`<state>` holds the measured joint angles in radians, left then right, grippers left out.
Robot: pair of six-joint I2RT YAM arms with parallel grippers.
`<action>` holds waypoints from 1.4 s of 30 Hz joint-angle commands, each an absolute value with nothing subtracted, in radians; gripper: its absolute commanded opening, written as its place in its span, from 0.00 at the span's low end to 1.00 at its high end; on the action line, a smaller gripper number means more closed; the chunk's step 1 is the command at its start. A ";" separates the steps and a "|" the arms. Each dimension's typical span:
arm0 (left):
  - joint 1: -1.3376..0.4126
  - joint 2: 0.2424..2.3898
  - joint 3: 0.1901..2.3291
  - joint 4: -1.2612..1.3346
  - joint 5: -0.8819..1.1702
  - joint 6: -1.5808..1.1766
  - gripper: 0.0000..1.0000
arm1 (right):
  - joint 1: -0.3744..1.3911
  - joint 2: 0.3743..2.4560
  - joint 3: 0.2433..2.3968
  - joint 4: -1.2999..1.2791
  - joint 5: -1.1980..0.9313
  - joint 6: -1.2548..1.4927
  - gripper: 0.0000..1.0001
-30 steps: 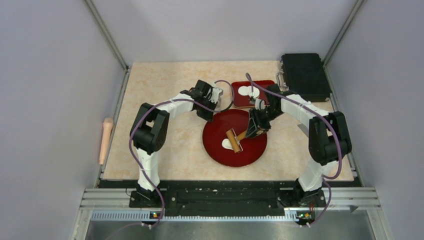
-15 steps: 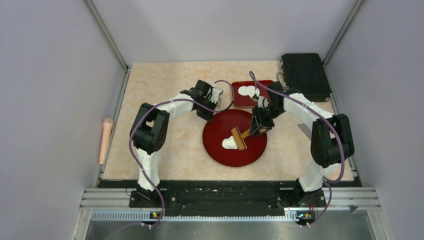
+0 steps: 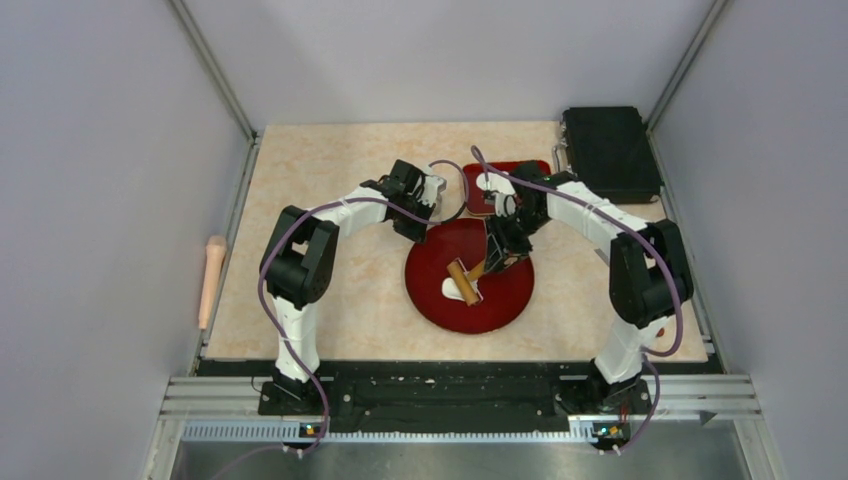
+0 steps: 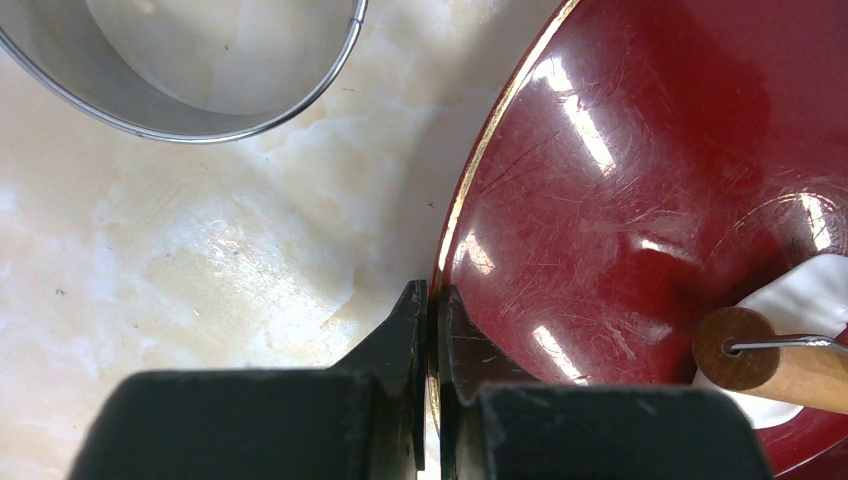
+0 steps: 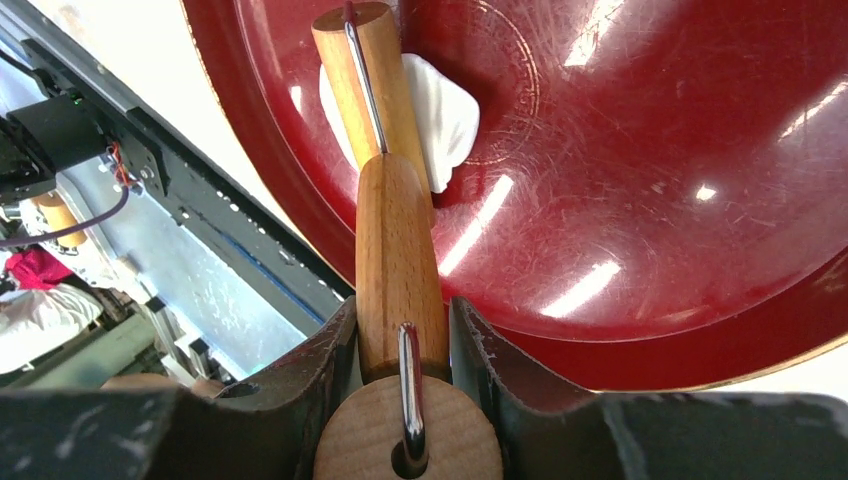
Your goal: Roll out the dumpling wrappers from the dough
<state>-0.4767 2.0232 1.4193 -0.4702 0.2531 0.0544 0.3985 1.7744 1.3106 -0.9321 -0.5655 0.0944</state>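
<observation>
The dough (image 3: 453, 291) is a small white flattened lump on the round red plate (image 3: 500, 302). A small wooden roller (image 3: 463, 276) lies across it. My right gripper (image 3: 496, 258) is shut on the roller's handle (image 5: 396, 250), with the drum resting on the dough (image 5: 445, 115). My left gripper (image 3: 418, 228) is shut on the plate's far-left rim (image 4: 432, 330). In the left wrist view the roller's end (image 4: 740, 350) rests on the dough (image 4: 805, 295). White pieces (image 3: 490, 183) lie on a small red tray; whether they are the wrappers is too small to tell.
The small red tray (image 3: 530, 167) lies behind the plate, partly under my right arm. A metal ring (image 4: 200, 105) lies on the table just beyond my left gripper. A black case (image 3: 608, 150) is at the far right corner. A wooden rolling pin (image 3: 212, 278) lies off the table's left edge.
The roller first rolled right across the dough, then came back left and a little nearer to the arms' bases. My right wrist swung left with it. My left arm and the plate have not moved.
</observation>
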 commanded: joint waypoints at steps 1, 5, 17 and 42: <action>-0.477 2.080 1.396 -0.433 0.176 0.056 0.00 | 0.427 1.858 1.298 -0.857 -0.335 0.026 0.00; -0.476 2.080 1.395 -0.433 0.178 0.056 0.00 | 0.456 1.874 1.306 -0.856 -0.326 0.019 0.00; -0.476 2.076 1.392 -0.431 0.181 0.057 0.00 | 0.464 1.884 1.315 -0.857 -0.240 0.016 0.00; -0.477 2.069 1.384 -0.422 0.180 0.056 0.00 | 0.204 1.906 1.180 -0.851 -0.077 -0.059 0.00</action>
